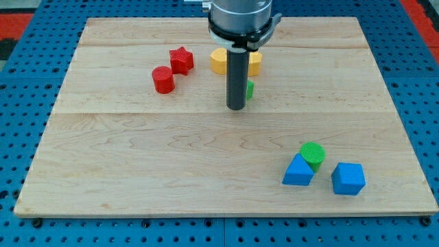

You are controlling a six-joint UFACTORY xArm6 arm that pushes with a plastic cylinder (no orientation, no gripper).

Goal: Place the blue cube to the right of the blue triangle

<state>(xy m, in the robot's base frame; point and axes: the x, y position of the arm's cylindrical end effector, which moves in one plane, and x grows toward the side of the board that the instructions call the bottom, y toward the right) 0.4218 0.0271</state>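
Observation:
The blue cube (348, 178) lies near the view's bottom right of the wooden board (137, 165). The blue triangle (298, 171) lies just to its left, with a small gap between them. A green cylinder (313, 154) touches the triangle's upper right side. My tip (236, 108) rests on the board near the middle, far up and left of both blue blocks. The rod hides most of a small green block (250, 89) right behind it.
A red star (181, 60) and a red cylinder (163, 79) sit at the upper left. Yellow blocks (219, 61) sit at the top centre, partly hidden by the rod. The board lies on a blue pegboard (20, 103).

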